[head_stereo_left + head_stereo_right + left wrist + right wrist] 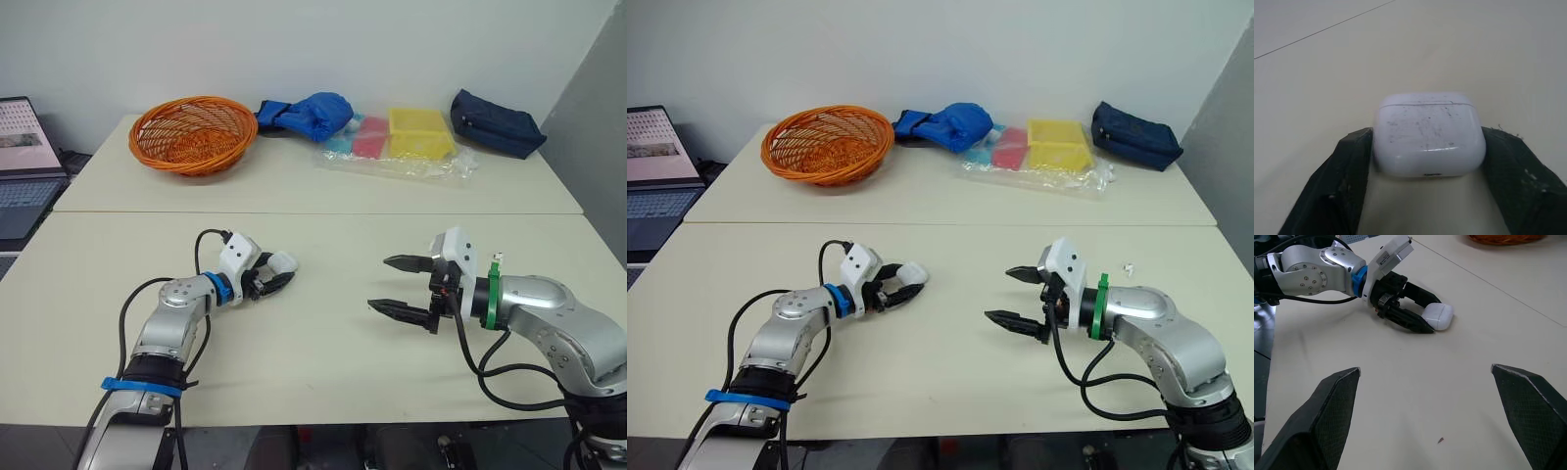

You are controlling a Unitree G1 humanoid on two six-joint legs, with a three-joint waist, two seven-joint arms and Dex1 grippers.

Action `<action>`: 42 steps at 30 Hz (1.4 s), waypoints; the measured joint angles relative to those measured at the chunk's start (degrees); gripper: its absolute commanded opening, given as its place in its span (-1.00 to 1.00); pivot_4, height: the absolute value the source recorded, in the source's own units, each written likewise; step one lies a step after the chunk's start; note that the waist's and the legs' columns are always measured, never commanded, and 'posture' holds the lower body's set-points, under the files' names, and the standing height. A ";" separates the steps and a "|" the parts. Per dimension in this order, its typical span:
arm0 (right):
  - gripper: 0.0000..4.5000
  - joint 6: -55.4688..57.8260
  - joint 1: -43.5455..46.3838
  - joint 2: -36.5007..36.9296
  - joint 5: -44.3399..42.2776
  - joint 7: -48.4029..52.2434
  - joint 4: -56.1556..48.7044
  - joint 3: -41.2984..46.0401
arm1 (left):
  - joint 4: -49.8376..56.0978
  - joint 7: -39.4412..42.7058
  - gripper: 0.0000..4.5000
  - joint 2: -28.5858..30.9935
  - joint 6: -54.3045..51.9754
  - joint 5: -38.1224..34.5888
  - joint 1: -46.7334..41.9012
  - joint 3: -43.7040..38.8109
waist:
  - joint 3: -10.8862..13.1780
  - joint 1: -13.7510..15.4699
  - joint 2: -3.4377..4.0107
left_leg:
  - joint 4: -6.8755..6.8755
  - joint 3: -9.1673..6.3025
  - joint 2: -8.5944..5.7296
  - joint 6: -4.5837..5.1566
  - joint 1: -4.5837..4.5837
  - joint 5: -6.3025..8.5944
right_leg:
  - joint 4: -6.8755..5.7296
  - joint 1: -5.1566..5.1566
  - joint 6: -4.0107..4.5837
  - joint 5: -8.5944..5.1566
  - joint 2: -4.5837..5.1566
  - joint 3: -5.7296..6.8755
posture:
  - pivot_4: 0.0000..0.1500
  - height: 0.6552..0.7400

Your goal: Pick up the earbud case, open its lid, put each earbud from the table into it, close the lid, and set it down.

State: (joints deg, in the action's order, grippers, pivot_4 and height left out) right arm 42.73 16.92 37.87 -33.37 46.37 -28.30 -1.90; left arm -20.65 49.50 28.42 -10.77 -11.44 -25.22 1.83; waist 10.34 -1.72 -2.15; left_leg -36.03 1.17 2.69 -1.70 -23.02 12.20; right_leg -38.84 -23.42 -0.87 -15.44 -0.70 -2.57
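Laptop [22, 162], far left of case [282, 260], cut off by picture edge. Tiny white bit [1129, 266], far right of case: too small to tell. Case sides hidden behind left end effector [276, 272] fingers [1347, 181].

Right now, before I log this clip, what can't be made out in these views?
- Case: shut lid hides its inside; left jaws cover its sides, left wrist view.
- White speck beside the right arm: too small to call an earbud, eye views.
- Laptop: cut off by the left edge, eye views.
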 measured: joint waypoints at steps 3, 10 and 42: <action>1.00 0.35 0.00 -0.14 -0.83 -0.37 0.00 0.88 | -0.12 0.13 0.23 0.02 0.05 0.02 -0.06 0.00 | 0.00 -0.01 0.00 | 0.00 0.00 0.01 0.00 0.00 0.00 | 0.01 0.00 0.00 0.00 0.00 0.00 | 1.00 1.00; 1.00 2.41 3.71 -3.77 -1.66 -4.90 3.49 1.09 | -2.39 -0.09 0.23 0.49 14.21 5.41 -3.33 1.86 | 0.05 0.06 -0.07 | -0.03 -0.04 0.00 0.00 -0.08 0.00 | -0.02 -0.07 0.01 0.05 -0.01 -0.01 | 1.00 1.00; 0.60 18.17 21.65 -19.43 -7.36 -9.87 22.37 0.78 | -35.76 -28.58 0.23 0.68 94.02 41.64 -28.92 13.07 | 0.03 0.03 -0.04 | -0.12 0.15 -0.04 0.02 -0.88 0.01 | -0.07 -0.82 0.14 0.30 -0.01 0.04 | 1.00 1.00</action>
State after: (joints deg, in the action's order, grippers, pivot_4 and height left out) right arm 60.90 38.56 18.43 -40.73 36.50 -5.93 -1.12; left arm -56.41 20.92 29.09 83.24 30.20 -54.14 14.90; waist 10.37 -1.69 -2.19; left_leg -36.15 1.32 2.64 -1.68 -23.90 12.21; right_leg -38.91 -24.24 -0.73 -15.14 -0.70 -2.53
